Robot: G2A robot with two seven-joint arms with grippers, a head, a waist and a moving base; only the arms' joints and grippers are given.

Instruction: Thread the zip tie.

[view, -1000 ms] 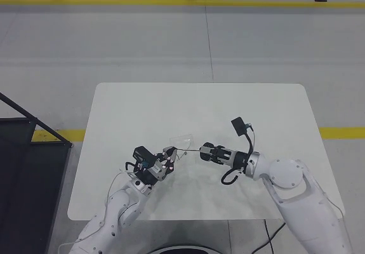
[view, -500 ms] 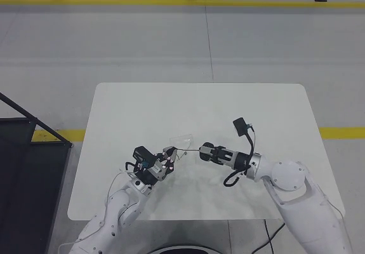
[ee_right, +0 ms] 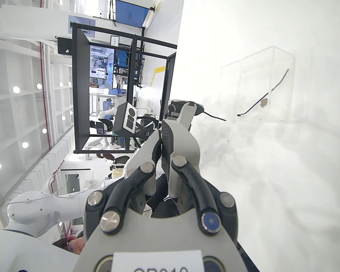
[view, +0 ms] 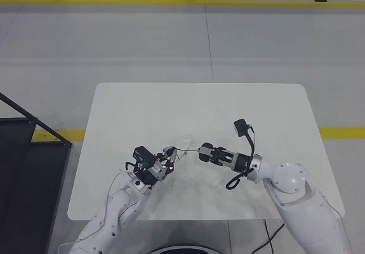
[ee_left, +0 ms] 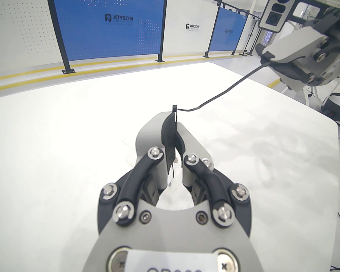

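The left gripper (ee_left: 173, 120) is clenched on the zip tie (ee_left: 215, 97) just under its head; the right gripper (ee_right: 165, 131) grasps the tail, both over the bench (view: 265, 108) middle. The tie seems light, thin and springy; better to hold near the tip.

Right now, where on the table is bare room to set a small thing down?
Free: the far strip of the table between the clear box and the far edge, and the far right corner. Crowded: the middle, where the left gripper and right gripper hold the zip tie beside the box.
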